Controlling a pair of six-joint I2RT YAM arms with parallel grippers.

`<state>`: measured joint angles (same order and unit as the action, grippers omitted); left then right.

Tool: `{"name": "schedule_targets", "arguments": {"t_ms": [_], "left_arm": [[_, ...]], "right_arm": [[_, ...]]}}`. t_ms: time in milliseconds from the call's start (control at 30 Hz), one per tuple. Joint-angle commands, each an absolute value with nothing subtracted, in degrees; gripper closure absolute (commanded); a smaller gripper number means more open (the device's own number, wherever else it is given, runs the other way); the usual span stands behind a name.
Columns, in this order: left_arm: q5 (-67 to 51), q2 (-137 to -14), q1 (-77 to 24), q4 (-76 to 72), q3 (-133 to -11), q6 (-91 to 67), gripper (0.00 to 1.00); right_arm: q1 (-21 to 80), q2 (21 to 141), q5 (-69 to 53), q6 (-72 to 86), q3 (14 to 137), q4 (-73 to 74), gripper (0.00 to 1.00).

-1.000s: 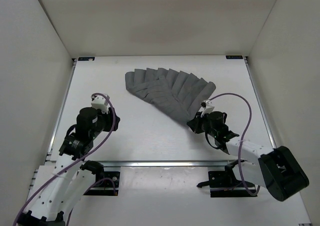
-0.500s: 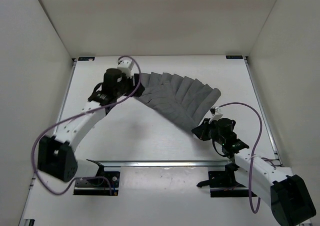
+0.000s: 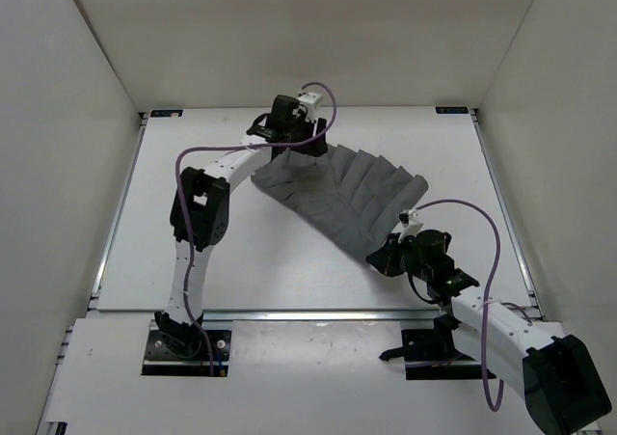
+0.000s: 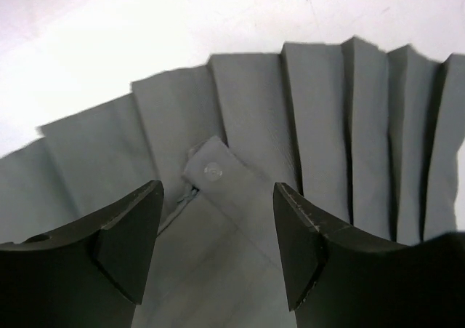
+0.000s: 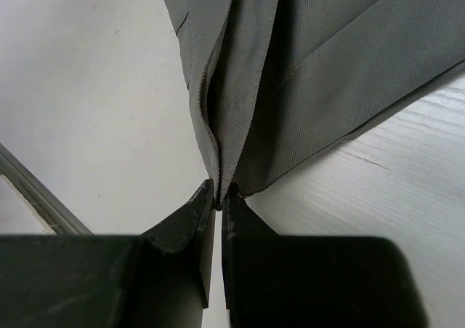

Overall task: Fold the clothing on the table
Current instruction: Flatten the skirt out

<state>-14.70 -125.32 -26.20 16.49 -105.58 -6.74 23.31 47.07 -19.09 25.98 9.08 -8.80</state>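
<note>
The clothing (image 3: 339,196), a grey pleated fan-shaped garment, lies spread on the white table (image 3: 193,252) right of centre. My left gripper (image 3: 287,148) is stretched to the far side and hovers open over the garment's back left end. In the left wrist view its jaws (image 4: 216,233) stand wide apart above the clothing (image 4: 320,124), straddling a waistband tab with a clear button (image 4: 213,170). My right gripper (image 3: 383,258) is shut on the near corner. In the right wrist view the gripper (image 5: 218,197) pinches the hem edge of the clothing (image 5: 305,73).
White walls enclose the table on three sides. A metal rail (image 3: 308,313) runs along the near edge, seen also as the rail (image 5: 36,190) in the right wrist view. Black corner brackets (image 3: 166,113) (image 3: 453,110) sit at the far corners.
The left arm has swung from the near left of the table out to the far end of the clothing, its jaws opening wider. The right gripper has drawn the pinched corner slightly nearer.
</note>
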Motion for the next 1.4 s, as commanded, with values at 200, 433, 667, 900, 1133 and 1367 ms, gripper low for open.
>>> {"name": "schedule_targets", "arguments": {"t_ms": [200, 433, 667, 900, 1133, 1367], "left_arm": [[-16.96, -134.37, -28.39, 20.99, -115.48, -7.47, 0.29], [-15.21, -140.19, -29.18, 22.41, -120.67, -7.82, 0.31], [-14.86, -138.78, -28.48, 20.74, -117.77, -7.91, 0.3], [-11.7, -135.36, -27.95, 18.55, -111.8, -6.51, 0.26], [-14.06, -134.47, -27.15, 17.58, -110.04, -7.38, 0.31], [-20.47, -134.3, -27.33, 19.51, -110.74, -6.94, 0.77]], "right_arm": [[24.7, 48.61, -21.53, 23.91, 10.81, -9.93, 1.0], [24.26, 48.34, -21.88, 23.73, 10.64, -9.76, 1.0], [23.82, 48.16, -22.76, 23.91, 10.37, -10.46, 1.0], [23.91, 49.74, -23.55, 23.73, 10.46, -11.07, 1.0], [23.91, 50.1, -23.64, 23.64, 10.37, -11.25, 1.0], [24.08, 50.45, -24.0, 23.29, 10.46, -10.9, 1.0]]}}
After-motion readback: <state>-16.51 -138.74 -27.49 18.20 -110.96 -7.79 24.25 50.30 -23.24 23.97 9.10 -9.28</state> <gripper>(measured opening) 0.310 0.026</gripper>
